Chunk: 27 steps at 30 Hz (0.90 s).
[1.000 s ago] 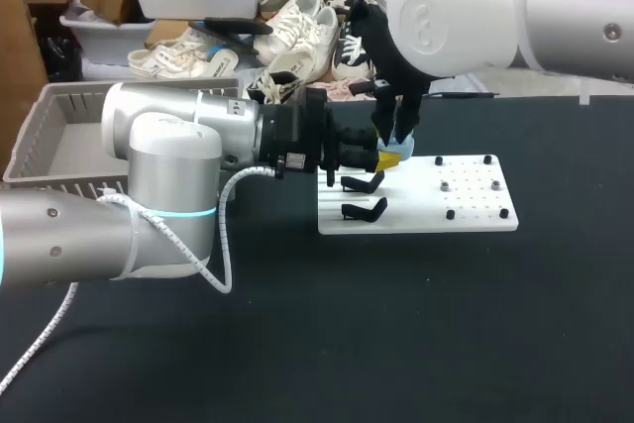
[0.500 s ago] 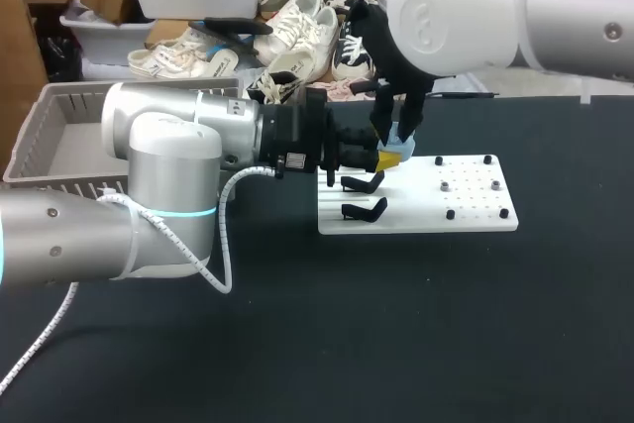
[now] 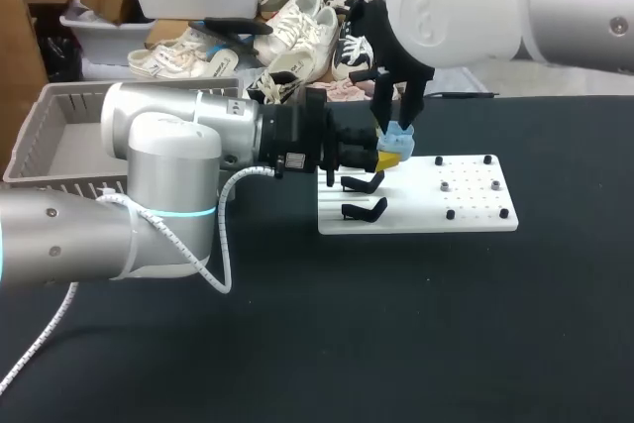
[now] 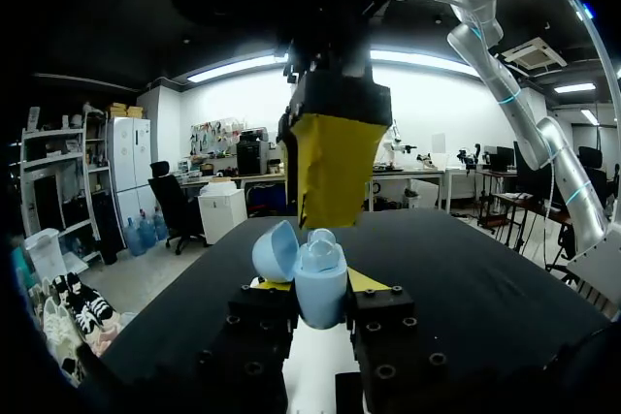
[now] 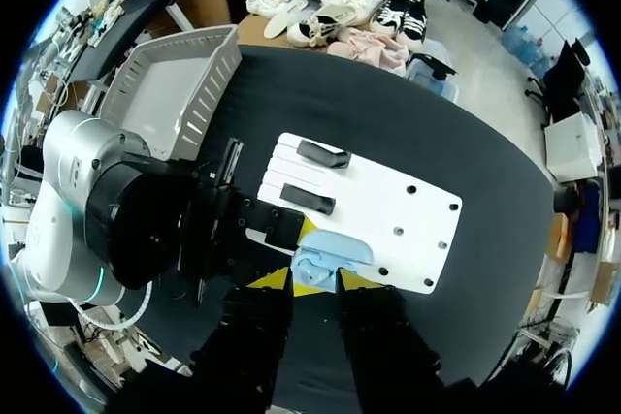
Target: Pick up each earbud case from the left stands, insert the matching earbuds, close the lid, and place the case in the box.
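item: light blue earbud case (image 4: pixel 318 278), lid hinged open to one side, held off the table (image 3: pixel 446 334) above the near-left part of a white stand board (image 3: pixel 475 213); whether earbuds sit inside cannot be told. marks and writing: one small white label (image 3: pixel 294 159) on the black wrist section of the left arm, print too small to read; a teal ring around the joint of the left arm (image 3: pixel 178 213); the case and the board show no print that can be made out. left arm: enters from the left side, forearm laid level over the table, a white cable (image 3: pixel 224 245) looping under it, wrist pointing toward the board. left gripper (image 3: pixel 388 158): its jaws are clenched on the lower body of the earbud case, one black finger on either side, yellow tips just showing beside it. right arm (image 3: pixel 466 7): enters from the upper right, wrist turned straight down over the case. right gripper (image 5: pixel 315 283): its jaws are parted, yellow tips standing just above the open top of the case and straddling it; in the left wrist view one broad yellow finger (image 4: pixel 335 176) hangs directly over the case; contact cannot be told. stand board: two black stands (image 3: pixel 363 183) on its left part, both bare; small black studs (image 3: pixel 451 215) on its right part. box (image 3: pixel 74 106): grey slatted container at the table's far left, behind the left arm, well apart from the case
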Each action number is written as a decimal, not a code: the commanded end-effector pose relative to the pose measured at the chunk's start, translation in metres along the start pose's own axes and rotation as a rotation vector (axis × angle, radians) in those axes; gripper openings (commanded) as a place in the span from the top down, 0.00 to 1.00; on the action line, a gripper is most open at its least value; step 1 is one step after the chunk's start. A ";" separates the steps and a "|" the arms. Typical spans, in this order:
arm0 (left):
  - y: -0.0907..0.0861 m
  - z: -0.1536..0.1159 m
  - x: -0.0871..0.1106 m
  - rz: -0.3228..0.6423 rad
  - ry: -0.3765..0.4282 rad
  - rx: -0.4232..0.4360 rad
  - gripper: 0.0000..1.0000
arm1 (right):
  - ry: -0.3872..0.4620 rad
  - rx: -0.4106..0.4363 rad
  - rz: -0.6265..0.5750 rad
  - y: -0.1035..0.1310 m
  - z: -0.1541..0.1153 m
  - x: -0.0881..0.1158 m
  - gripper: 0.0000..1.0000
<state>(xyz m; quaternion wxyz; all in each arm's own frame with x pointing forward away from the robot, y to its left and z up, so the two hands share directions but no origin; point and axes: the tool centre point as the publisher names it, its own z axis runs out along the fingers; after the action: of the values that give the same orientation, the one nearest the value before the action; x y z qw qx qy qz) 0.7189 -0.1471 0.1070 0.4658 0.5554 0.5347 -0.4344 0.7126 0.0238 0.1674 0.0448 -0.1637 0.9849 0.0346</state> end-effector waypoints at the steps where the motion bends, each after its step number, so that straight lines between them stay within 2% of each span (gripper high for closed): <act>1: -0.001 0.000 0.000 0.001 -0.001 -0.004 1.00 | -0.022 -0.008 0.021 -0.008 -0.004 -0.003 0.73; 9: -0.001 0.000 0.000 0.001 -0.001 -0.004 1.00 | -0.032 -0.017 0.078 -0.028 0.000 -0.038 0.73; 14: -0.001 0.000 0.000 0.001 -0.001 -0.004 1.00 | -0.028 -0.025 0.109 -0.040 0.005 -0.052 0.74; 21: -0.001 0.000 0.000 0.001 -0.001 -0.004 1.00 | 0.010 -0.026 0.124 -0.044 0.024 -0.055 0.75; 27: -0.001 0.000 0.000 0.001 -0.001 -0.004 1.00 | 0.024 -0.026 0.122 -0.041 0.030 -0.045 0.76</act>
<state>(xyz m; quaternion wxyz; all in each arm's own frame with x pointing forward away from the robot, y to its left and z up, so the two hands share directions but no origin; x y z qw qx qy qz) 0.7188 -0.1471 0.1071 0.4657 0.5554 0.5347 -0.4345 0.7714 0.0001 0.1385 0.0313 -0.1043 0.9928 0.0507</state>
